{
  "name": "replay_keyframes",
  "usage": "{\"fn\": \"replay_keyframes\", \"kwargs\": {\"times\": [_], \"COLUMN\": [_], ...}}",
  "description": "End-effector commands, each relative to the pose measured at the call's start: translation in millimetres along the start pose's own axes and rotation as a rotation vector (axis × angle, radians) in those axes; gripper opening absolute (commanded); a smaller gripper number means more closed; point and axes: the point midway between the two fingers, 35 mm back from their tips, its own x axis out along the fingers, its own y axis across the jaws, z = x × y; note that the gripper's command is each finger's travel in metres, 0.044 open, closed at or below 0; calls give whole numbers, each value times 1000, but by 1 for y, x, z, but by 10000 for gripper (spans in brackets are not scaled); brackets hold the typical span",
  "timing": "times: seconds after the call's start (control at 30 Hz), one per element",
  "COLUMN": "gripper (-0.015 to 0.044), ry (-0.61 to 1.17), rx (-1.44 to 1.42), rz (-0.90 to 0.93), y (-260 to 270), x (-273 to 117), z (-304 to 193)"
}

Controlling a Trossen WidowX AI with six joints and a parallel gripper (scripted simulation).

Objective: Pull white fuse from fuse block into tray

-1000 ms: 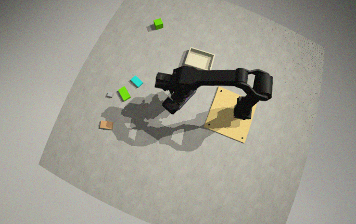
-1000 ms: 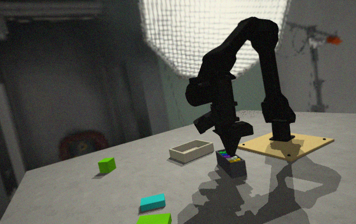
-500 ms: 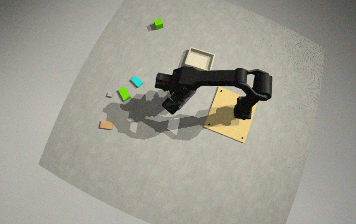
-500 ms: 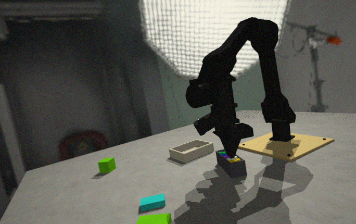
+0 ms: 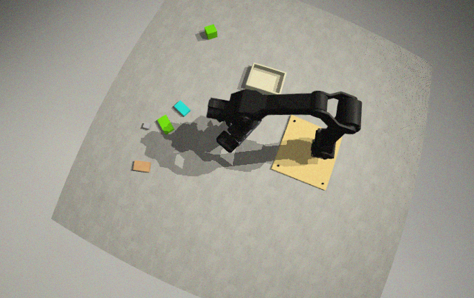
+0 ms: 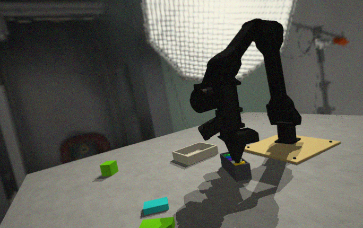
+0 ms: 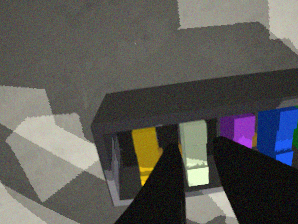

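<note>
Matte black blocky arm (image 6: 270, 70) (tapered hand (image 6: 236, 156))

Premises appear to be a dim workshop or test studio. A grey work table (image 6: 333, 175) carries a tan mounting plate (image 6: 313, 148) bolted at its corners. A large mesh-covered lamp (image 6: 194, 31) lights the bench from behind. A metal stand (image 6: 323, 81) occupies the blurred background.

dark grey fuse block (image 7: 200, 106) hidden under the black arm (image 5: 283, 103) from above, its green fuse (image 7: 294, 137) cut off at the wrist view's right edge
</note>
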Motion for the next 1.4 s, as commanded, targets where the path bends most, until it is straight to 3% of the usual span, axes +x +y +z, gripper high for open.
{"fn": "replay_keyframes", "kwargs": {"times": [0.0, 0.3, 1.37], "gripper": [61, 1, 0], "ry": [0, 0, 1], "rx": [0, 0, 2], "rz": [0, 0, 1], "y": [0, 0, 0], "x": [0, 0, -14], "z": [0, 0, 0]}}
